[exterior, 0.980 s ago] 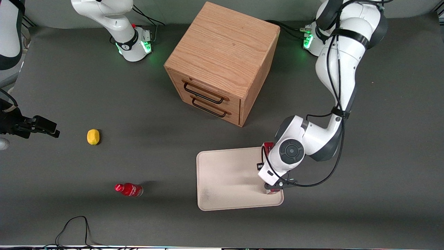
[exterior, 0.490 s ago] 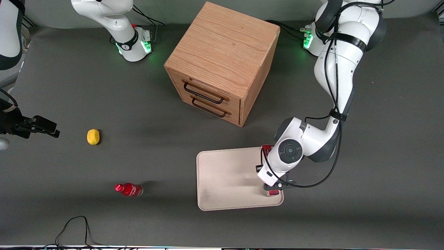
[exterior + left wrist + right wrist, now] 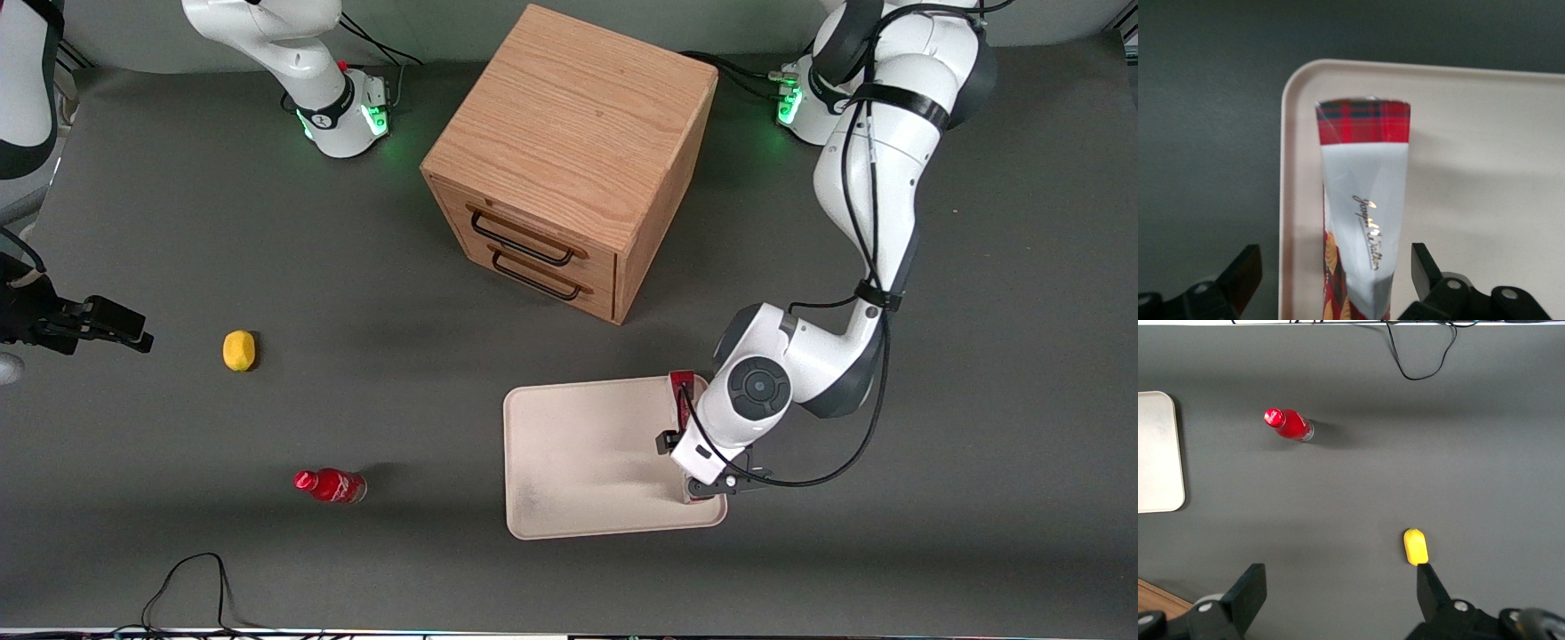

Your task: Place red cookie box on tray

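The red cookie box (image 3: 1365, 200) lies flat on the cream tray (image 3: 1471, 133), along the tray's edge toward the working arm's end. Its tartan end and white label patch face up toward the wrist camera. My left gripper (image 3: 1335, 267) is open and straddles the box, with a gap between each black finger (image 3: 1245, 273) and the box's sides. In the front view the wrist (image 3: 738, 409) hovers over the tray (image 3: 578, 444) and covers most of the box. Only the box's red end (image 3: 683, 384) nearer the cabinet and a sliver at the other end show there.
A wooden drawer cabinet (image 3: 569, 160) stands farther from the front camera than the tray. A small red bottle (image 3: 331, 485) and a yellow lemon (image 3: 238, 349) lie toward the parked arm's end of the table. A black cable (image 3: 187, 587) loops near the front edge.
The wrist has shifted slightly. The box stays in the same spot on the tray.
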Controlling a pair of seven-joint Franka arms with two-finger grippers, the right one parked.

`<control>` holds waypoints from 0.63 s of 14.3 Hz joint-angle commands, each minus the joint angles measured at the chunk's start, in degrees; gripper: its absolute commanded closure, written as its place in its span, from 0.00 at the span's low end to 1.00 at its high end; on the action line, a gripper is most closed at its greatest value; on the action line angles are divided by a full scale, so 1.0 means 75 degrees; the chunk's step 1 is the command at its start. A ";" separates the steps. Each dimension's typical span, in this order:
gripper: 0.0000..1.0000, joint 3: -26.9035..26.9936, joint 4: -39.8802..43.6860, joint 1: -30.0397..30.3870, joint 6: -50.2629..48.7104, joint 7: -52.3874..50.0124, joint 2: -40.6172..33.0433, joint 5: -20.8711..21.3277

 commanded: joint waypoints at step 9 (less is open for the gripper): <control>0.00 -0.0006 -0.4036 0.1879 -0.1673 0.1867 -0.5340 -0.1757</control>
